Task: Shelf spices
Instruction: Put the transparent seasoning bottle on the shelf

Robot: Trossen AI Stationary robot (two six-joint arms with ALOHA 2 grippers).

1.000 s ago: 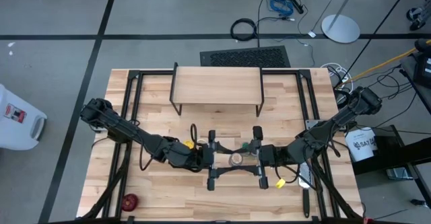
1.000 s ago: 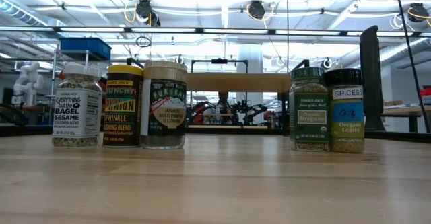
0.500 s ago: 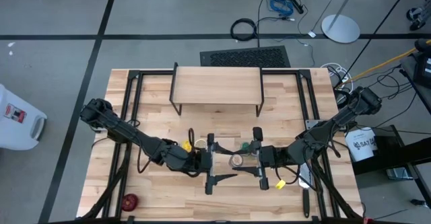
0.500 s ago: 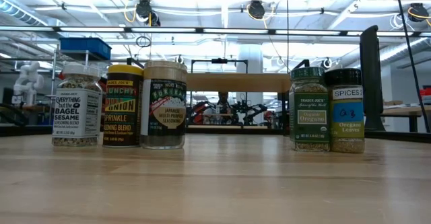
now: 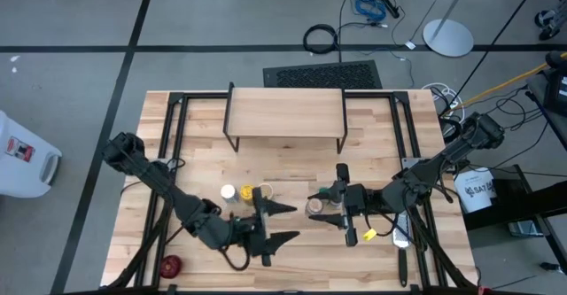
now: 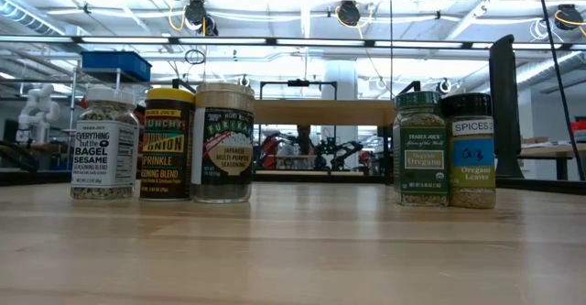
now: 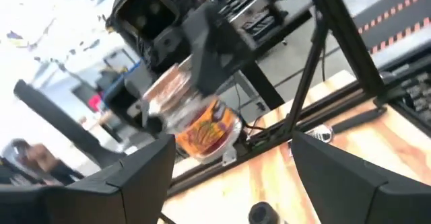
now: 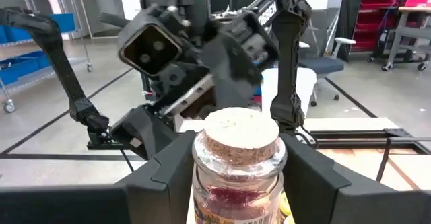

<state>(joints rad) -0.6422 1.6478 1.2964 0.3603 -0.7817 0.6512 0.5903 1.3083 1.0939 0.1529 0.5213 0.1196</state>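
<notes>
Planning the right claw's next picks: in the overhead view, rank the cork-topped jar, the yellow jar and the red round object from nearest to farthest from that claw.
1. Cork-topped jar: between the fingers of the right claw.
2. Yellow jar: mid-table, off to the left side.
3. Red round object: far corner on the left side.

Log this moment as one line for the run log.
right gripper: jaws closed on cork-topped jar | left gripper: jaws open, empty, apart from that jar | shelf: no jars on it
</notes>
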